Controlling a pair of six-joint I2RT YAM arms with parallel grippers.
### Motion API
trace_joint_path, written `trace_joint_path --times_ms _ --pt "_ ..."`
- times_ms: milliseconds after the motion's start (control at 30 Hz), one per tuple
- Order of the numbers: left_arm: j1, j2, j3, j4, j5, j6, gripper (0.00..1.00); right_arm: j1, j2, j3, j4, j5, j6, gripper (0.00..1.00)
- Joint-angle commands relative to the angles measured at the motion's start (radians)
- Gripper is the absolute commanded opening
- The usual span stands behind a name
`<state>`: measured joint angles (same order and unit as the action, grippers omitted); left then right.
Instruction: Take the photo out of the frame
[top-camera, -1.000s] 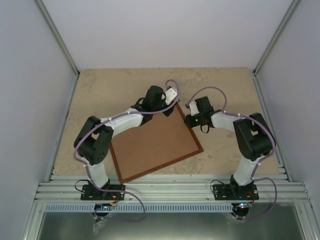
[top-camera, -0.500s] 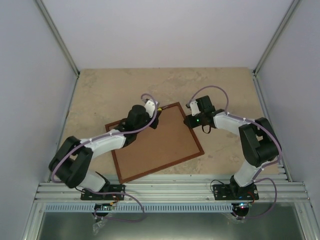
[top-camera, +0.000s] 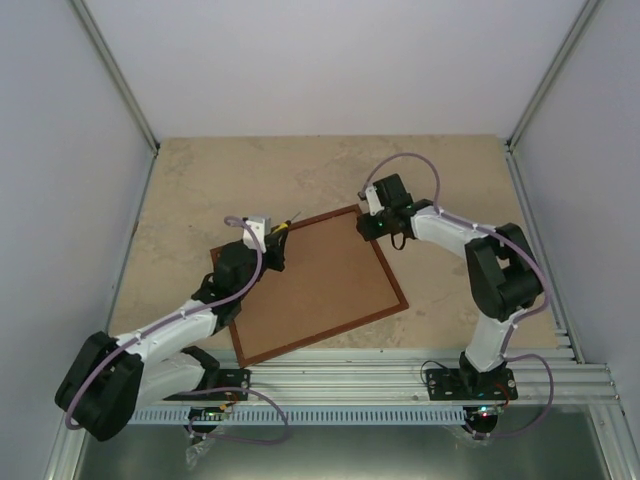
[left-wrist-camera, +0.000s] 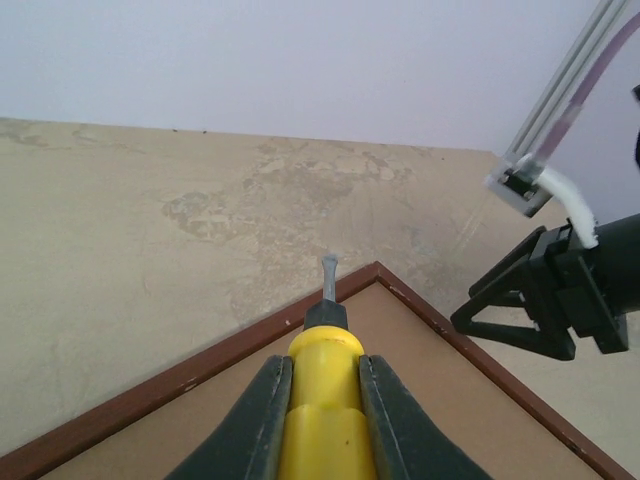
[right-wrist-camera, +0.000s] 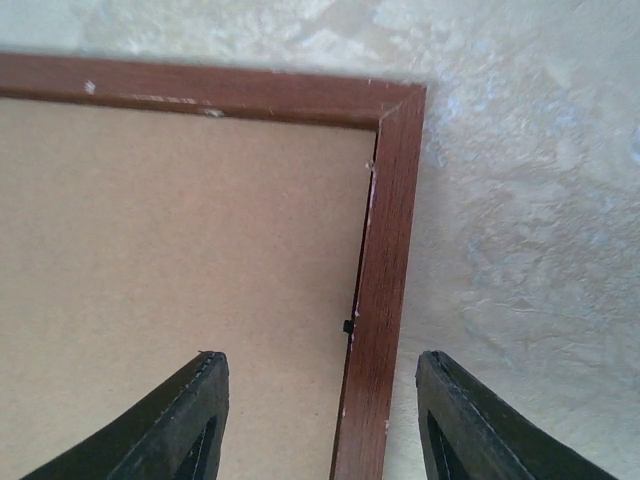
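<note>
Frame (top-camera: 320, 290) back-up on mottled beige tabletop (top-camera: 200, 190)

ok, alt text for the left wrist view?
The left fingers clamp a yellow-handled screwdriver, its metal tip pointing at the wooden edge of the frame near a corner. The frame lies back up on a beige table.

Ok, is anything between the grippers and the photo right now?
Yes. The frame lies back up, and its fibreboard back covers the whole opening, so no photo shows. The open right gripper hovers over a far corner; the left gripper holds a yellow screwdriver at the far edge.
</note>
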<state>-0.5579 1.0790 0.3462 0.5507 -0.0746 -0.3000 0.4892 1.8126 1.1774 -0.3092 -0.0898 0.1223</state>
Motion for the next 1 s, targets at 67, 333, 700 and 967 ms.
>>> trace_joint_path --times_ms 67,333,700,967 --pt "0.003 -0.053 -0.037 0.018 -0.044 0.03 0.0 0.021 0.077 0.054 -0.066 0.064 -0.004 0.52" --pt "0.003 -0.047 -0.036 0.018 -0.048 0.026 0.0 0.026 0.14 0.097 -0.094 0.081 -0.008 0.49" --pt "0.004 -0.076 -0.039 0.006 -0.05 0.024 0.0 0.019 0.186 0.114 -0.086 0.119 -0.002 0.35" --pt "0.003 -0.098 -0.047 0.0 -0.068 0.02 0.0 0.0 0.184 0.107 -0.081 0.116 0.008 0.3"
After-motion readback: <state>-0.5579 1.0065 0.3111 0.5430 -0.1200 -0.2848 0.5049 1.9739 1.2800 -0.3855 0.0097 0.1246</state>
